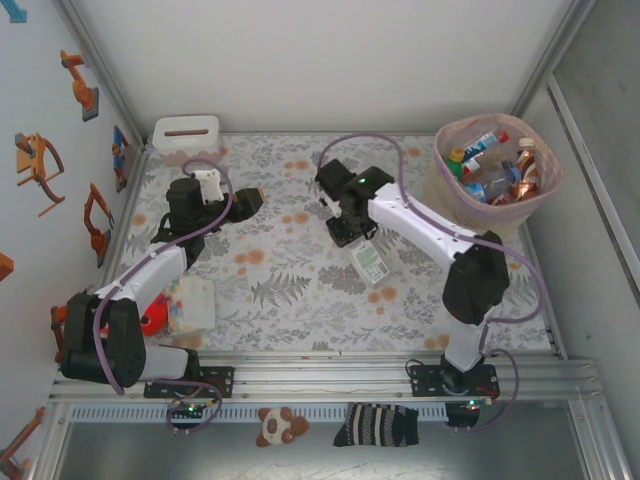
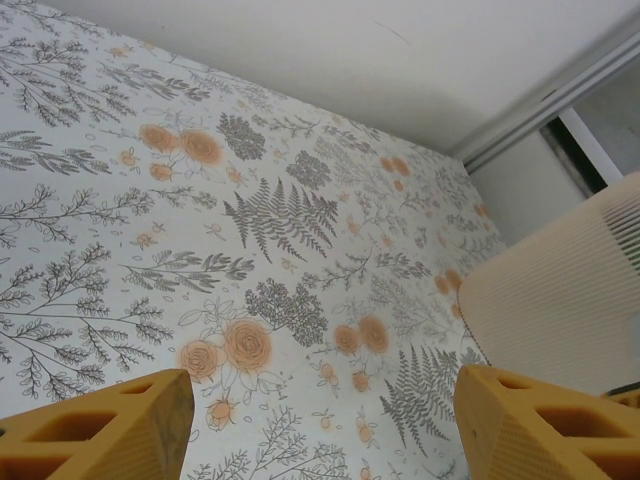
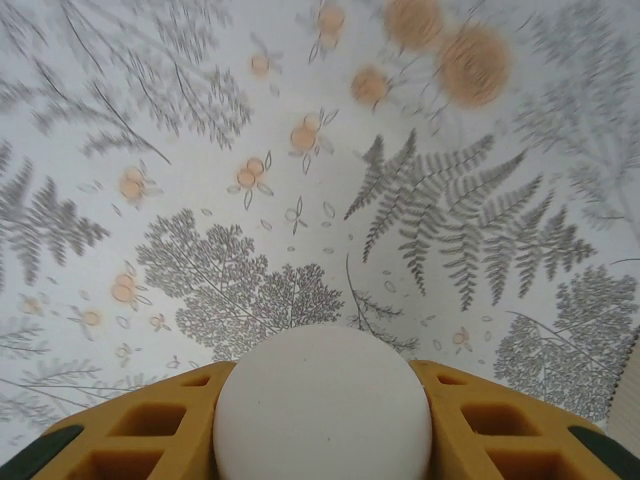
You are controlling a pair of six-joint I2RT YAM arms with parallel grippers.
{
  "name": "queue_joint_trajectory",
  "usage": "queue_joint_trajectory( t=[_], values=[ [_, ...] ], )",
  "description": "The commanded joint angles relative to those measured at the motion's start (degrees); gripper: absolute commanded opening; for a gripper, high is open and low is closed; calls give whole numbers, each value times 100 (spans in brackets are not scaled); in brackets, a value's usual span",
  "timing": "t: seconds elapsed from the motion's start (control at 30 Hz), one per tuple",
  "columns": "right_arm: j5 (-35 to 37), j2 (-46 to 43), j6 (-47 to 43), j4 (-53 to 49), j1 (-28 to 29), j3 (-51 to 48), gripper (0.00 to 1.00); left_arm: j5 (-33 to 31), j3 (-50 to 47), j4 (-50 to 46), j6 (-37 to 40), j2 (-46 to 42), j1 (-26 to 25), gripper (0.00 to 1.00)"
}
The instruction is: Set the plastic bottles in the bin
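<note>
Right claw (image 3: 322, 435) grips bottle (image 3: 322, 385) mid-table, open cloth (image 3: 250, 190) around, bin (image 1: 438, 186) at far-right edge

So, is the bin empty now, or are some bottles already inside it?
Not empty. The top view shows several plastic bottles lying inside the bin, below its pink-lined rim.

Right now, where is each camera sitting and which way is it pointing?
Top external: high behind the robot, looking down on left arm, right arm, table and bin.
Left wrist: low, facing the bin's wall; open left gripper below.
Right wrist: looking down at the table; right gripper shut on a white-ended bottle.
Shared: top and left wrist both see the bin.
</note>
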Motion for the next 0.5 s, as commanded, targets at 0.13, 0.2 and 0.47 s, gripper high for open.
queue_joint_trajectory(
  t=[0.13,0.2,0.47],
  values=[
    [-865,-1197,287,500,-835,394,37,61,-25,188,-121,-74,35,69],
    [-1099,-1499,354,657,-1160,423,37,86,-8,208,-124,-71,30,69],
    [-2267,-2567,693,1509,-2850,440,38,166,55,424,-227,134,22,69]
  ],
)
